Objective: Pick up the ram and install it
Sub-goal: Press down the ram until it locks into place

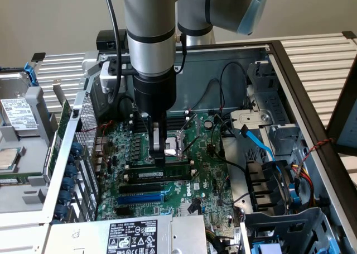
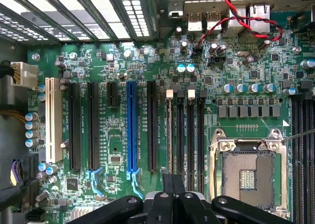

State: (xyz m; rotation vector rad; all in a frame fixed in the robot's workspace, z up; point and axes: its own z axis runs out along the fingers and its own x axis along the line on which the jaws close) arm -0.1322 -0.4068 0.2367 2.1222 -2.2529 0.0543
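My black, metal-fingered gripper (image 1: pixel 159 153) was down inside the open grey steel computer case (image 1: pixel 290 70), fingers pinched fully together with nothing between them. The tips pressed right on the top edge of the ram (image 1: pixel 167 176), a long thin green circuit-board stick with a white label strip, which lay seated along one of the long black plastic memory slots (image 2: pixel 190 135). From my wrist I saw that stick edge-on (image 2: pixel 170 135), a slim pale line beside those slots. The glossy blue expansion slot (image 2: pixel 131 130) ran parallel nearby, and the square silver-framed processor socket (image 2: pixel 246 167) sat on the slots' other side, all on the bumpy green motherboard (image 2: pixel 118 66).
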